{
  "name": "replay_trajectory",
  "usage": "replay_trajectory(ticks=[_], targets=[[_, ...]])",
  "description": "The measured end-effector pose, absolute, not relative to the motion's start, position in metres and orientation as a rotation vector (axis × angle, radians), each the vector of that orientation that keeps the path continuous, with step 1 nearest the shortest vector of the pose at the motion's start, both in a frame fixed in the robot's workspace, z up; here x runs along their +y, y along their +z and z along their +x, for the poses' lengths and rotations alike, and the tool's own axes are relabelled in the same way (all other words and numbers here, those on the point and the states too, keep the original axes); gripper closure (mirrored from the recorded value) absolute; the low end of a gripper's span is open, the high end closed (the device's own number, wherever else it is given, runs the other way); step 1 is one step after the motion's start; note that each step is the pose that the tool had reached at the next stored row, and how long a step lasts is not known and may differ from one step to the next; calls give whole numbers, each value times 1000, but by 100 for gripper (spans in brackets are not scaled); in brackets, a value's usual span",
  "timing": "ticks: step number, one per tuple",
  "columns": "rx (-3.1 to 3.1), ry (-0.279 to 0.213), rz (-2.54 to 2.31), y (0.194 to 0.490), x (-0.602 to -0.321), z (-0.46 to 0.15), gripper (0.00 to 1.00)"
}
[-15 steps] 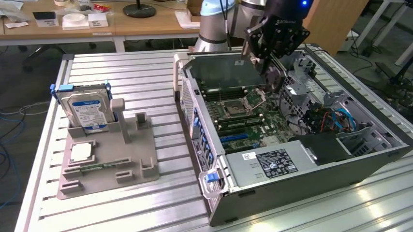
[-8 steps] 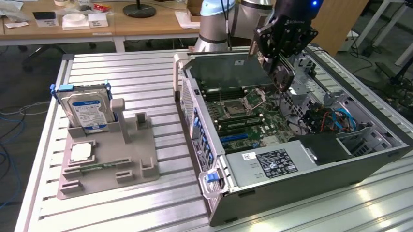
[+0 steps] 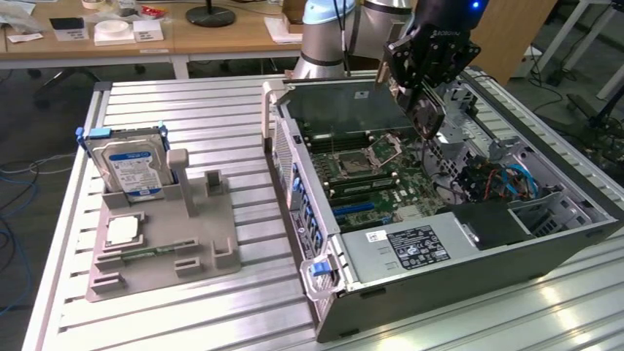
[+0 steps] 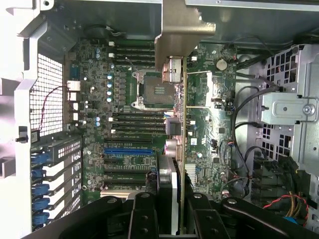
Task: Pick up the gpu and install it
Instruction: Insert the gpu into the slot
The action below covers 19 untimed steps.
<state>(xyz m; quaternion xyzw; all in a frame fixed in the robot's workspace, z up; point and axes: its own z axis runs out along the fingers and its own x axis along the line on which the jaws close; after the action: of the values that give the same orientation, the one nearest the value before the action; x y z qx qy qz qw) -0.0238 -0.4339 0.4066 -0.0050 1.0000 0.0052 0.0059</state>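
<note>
My gripper point(image 3: 425, 95) is closed on the gpu point(image 3: 430, 121), with the card clamped on edge between my two fingers. I hold it in the air over the open computer case point(image 3: 546, 248), near the case's far end. The case lies on its side along the table's point(image 3: 195, 110) edge at the exterior view's right.

In the wrist view the gpu point(image 4: 184, 124) shows as a thin line running out from my gripper point(image 4: 180, 209), and its silvery bracket point(image 4: 182, 30) sits at the far tip. Below it lies the green motherboard point(image 4: 124, 149). The card hangs just beside the bare processor socket point(image 4: 157, 90), between that socket and the loops of black cable point(image 4: 249, 114). The card's lower edge is clear of the board.

A grey holder point(image 3: 210, 241) sits well apart, near the table's edge at the exterior view's left. A hard drive point(image 3: 131, 168) with a blue label stands upright in it.
</note>
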Motion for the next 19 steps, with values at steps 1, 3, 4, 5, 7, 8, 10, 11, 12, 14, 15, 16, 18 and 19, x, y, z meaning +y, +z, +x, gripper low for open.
replay_trajectory(ticks=[1,3,4,5,7,8,10,11,12,14,15,16,18,19], targets=[[3130,16,-16,407,-434,-24,72],[3130,16,-16,407,-434,-24,72],[3130,16,-16,407,-434,-24,72],[3130,16,-16,407,-434,-24,72],[3130,16,-29,407,-434,-24,72],[3129,16,-52,407,-434,-24,72],[3128,17,-108,407,-434,-24,72],[3127,17,-139,407,-434,-24,72],[3126,17,-167,407,-434,-24,72],[3122,17,-224,407,-434,-24,72],[3120,18,-251,407,-434,-24,72],[3118,18,-282,407,-434,-24,72],[3113,18,-338,407,-434,-24,72],[3110,18,-359,407,-434,-24,72]])
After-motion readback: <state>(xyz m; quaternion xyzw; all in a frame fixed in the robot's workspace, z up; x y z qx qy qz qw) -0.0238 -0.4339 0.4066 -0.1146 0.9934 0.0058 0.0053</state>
